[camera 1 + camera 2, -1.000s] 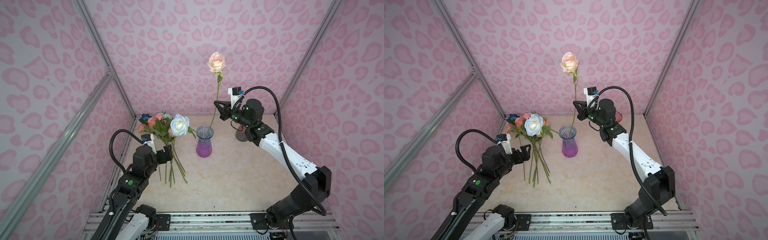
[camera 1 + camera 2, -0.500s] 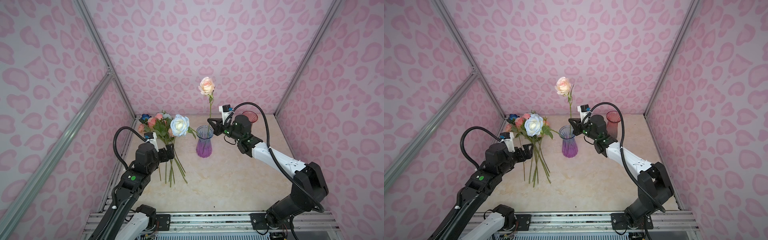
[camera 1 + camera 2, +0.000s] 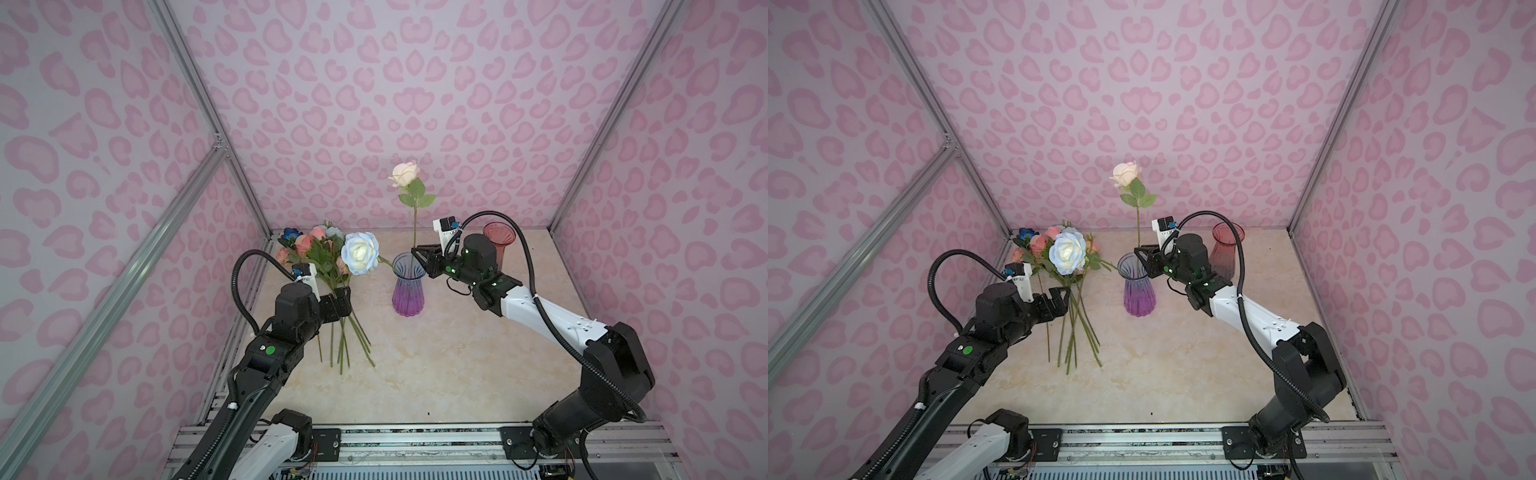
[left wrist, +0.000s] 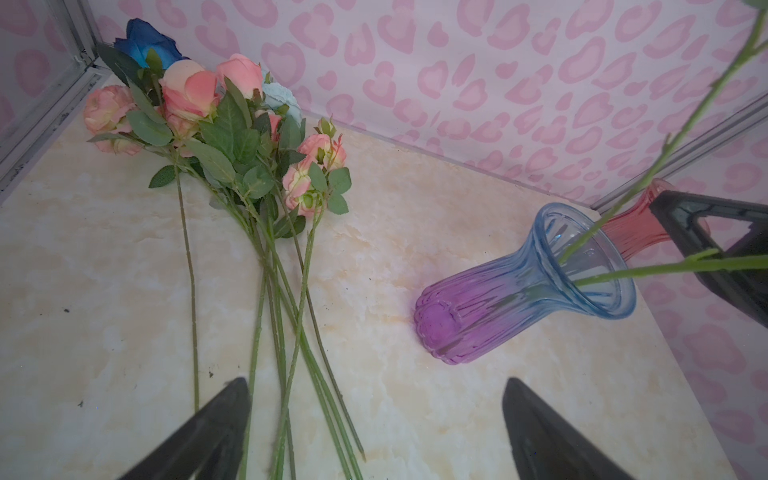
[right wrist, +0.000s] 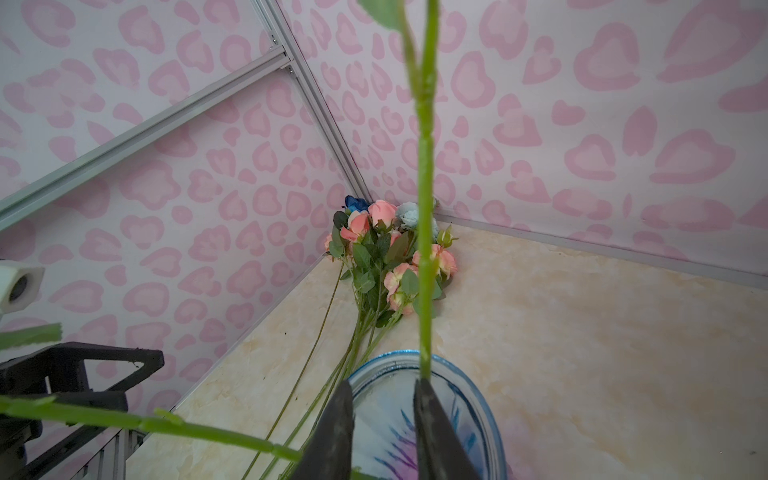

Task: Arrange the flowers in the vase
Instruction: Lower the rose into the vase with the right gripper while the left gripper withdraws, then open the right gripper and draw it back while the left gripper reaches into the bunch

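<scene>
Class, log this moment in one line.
left pincer: open above loose stems | right pincer: open by vase | cream rose: in vase

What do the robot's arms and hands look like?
The left arm and right arm are black with white links. A black ribbed cable reaches a white camera mount at each wrist. The left bears a round green sticker. The left hand and right hand have black triangular fingers.
</scene>
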Motion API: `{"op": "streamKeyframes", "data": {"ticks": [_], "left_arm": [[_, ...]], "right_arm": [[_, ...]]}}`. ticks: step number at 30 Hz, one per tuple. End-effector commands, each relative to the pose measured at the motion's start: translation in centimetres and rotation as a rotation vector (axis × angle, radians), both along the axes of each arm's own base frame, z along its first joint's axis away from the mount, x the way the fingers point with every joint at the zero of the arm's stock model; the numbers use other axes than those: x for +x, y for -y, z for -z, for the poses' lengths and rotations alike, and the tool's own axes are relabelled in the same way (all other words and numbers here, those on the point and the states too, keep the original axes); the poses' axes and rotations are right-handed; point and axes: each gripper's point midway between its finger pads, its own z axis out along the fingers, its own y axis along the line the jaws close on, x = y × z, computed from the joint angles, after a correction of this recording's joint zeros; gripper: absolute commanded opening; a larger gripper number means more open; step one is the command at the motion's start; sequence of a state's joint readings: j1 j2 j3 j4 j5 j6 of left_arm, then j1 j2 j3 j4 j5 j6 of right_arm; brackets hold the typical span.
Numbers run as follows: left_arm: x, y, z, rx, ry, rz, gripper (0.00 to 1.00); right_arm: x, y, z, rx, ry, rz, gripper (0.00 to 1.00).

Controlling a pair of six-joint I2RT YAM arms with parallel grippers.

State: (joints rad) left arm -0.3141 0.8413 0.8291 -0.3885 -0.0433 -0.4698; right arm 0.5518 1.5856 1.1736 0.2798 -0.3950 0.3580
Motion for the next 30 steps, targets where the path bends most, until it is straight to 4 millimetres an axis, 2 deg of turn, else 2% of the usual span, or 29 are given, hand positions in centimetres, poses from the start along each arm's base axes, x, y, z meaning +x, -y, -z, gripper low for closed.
{"op": "streamKeyframes", "data": {"ticks": [1, 12, 17, 21, 25, 27, 30], "left_arm": [[0.6, 0.3, -1.2, -0.024, 0.035, 0.003, 0.96], [1.4, 0.4, -1.3, -0.023, 0.032, -0.006, 0.96], [2.2, 0.3, -0.4, -0.018, -0.001, -0.034, 0.97], [2.8, -0.5, 0.3, -0.007, -0.022, -0.097, 1.00], [3.4, -1.5, 0.7, 0.017, -0.041, -0.150, 0.92], [3.8, -1.9, 1.0, 0.011, -0.051, -0.169, 0.81], [4.5, -3.1, 1.5, -0.011, -0.071, -0.213, 0.57]], "right_arm": [[0.0, 0.3, 0.2, -0.027, -0.008, 0.014, 0.31], [-0.9, 1.1, -0.7, -0.021, 0.005, 0.028, 0.31], [-1.3, 0.8, -2.0, -0.014, 0.025, -0.001, 0.34], [-1.4, 1.9, -2.7, -0.006, 0.041, 0.050, 0.36], [-2.2, 2.6, -3.4, -0.008, 0.056, 0.054, 0.36], [-2.6, 3.0, -3.8, -0.004, 0.066, 0.062, 0.36], [-3.5, 4.0, -4.5, -0.001, 0.082, 0.079, 0.36]]}}
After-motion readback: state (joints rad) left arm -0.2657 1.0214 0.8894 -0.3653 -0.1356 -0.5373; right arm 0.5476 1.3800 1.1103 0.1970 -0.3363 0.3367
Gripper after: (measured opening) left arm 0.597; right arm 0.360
